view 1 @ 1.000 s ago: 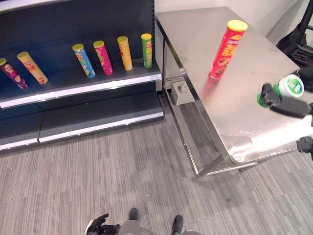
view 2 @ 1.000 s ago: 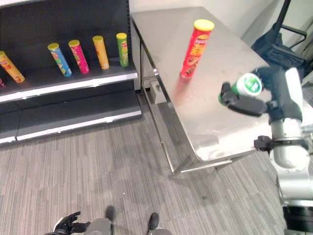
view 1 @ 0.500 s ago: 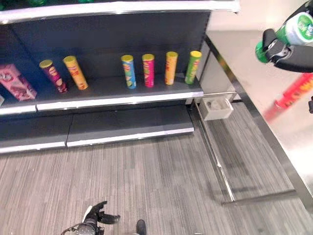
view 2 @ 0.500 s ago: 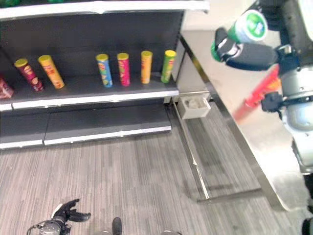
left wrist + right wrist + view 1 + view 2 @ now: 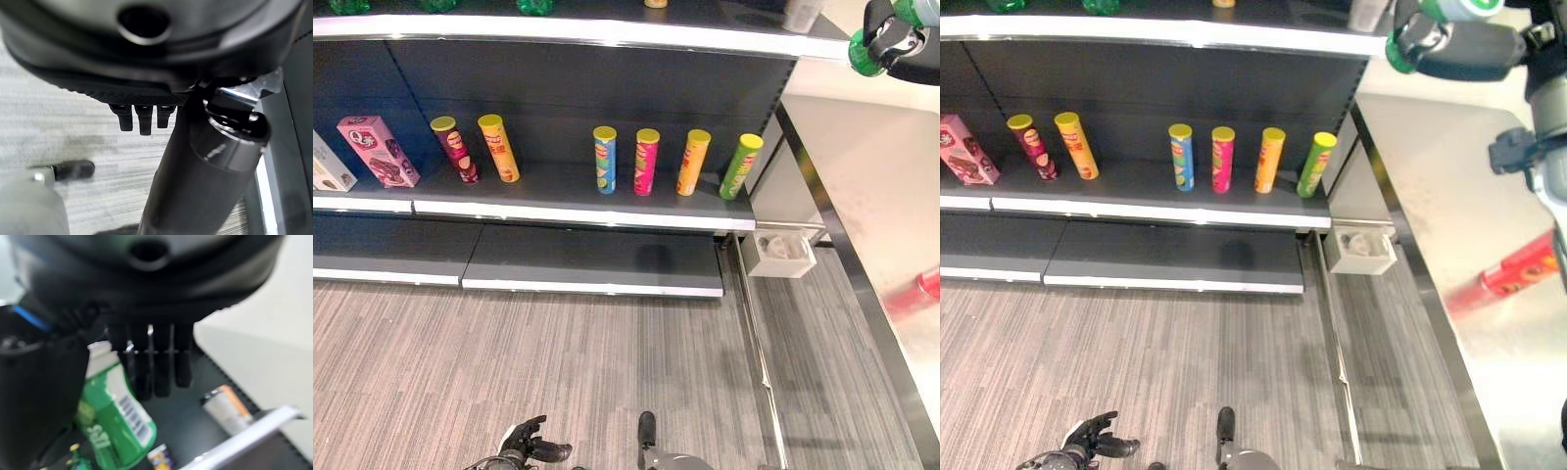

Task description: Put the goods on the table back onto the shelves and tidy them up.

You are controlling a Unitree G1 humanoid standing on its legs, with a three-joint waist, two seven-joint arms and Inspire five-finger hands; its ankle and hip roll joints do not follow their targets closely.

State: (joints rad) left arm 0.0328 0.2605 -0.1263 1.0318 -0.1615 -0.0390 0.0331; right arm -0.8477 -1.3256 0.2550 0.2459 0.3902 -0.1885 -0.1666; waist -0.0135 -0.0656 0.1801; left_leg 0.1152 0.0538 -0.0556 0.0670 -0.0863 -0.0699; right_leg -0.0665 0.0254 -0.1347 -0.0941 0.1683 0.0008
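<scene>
Down low my left hand (image 5: 530, 450) hangs with loose fingers over the floor, a red can (image 5: 1518, 276) stands on the desk (image 5: 1440, 211), and farther up my right hand (image 5: 1454, 44) clamps a green can (image 5: 115, 418) by the top shelf (image 5: 607, 31).

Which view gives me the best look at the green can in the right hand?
The right wrist view: the green can shows its side and label beside the right hand's curled fingers. The eye views catch just its end at the top edge, pinched in the hand. The left wrist view faces the floor.
</scene>
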